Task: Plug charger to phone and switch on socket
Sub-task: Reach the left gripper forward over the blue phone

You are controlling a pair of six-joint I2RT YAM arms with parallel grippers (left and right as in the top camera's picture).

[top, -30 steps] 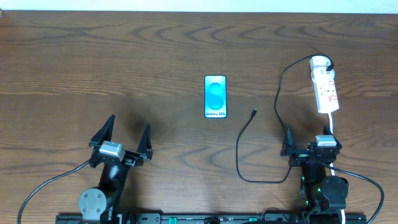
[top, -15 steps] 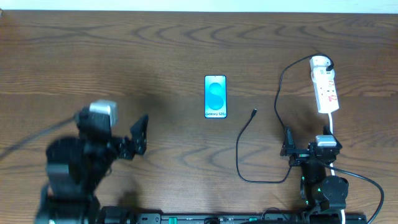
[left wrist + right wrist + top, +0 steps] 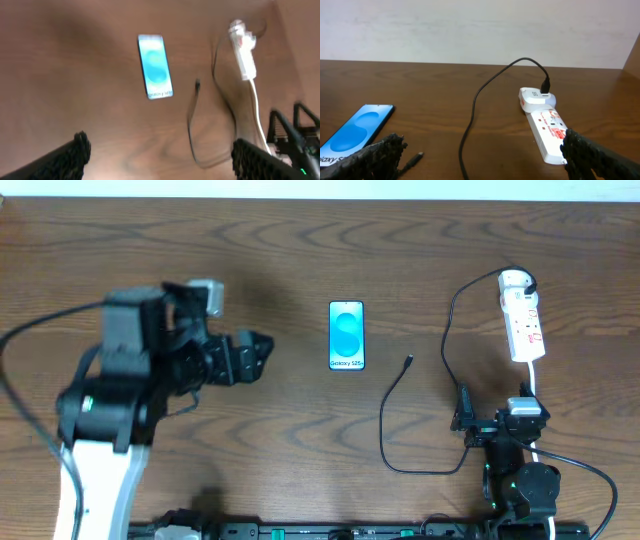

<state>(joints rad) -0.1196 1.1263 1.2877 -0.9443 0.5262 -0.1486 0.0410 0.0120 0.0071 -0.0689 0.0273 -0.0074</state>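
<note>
The phone (image 3: pixel 346 335) lies face up at the table's centre, its screen blue and white. It also shows in the left wrist view (image 3: pixel 155 66) and the right wrist view (image 3: pixel 355 132). The charger (image 3: pixel 385 415) is a thin black cable looping from the socket's far end to a free tip (image 3: pixel 408 362) right of the phone, apart from it. The socket (image 3: pixel 522 320) is a white strip at the far right. My left gripper (image 3: pixel 248 356) is open and empty, raised left of the phone. My right gripper (image 3: pixel 495 410) is open and empty, near the socket's near end.
The socket's thick white cord (image 3: pixel 535 380) runs from its near end toward the right arm's base. A white adapter (image 3: pixel 515 280) sits in the socket's far end with the black cable plugged in. A pale wall stands behind the table's far edge (image 3: pixel 470 62).
My left arm has lifted from its rest near the front edge and swung forward and right toward the phone. The right arm, phone, cable and socket have not moved.
</note>
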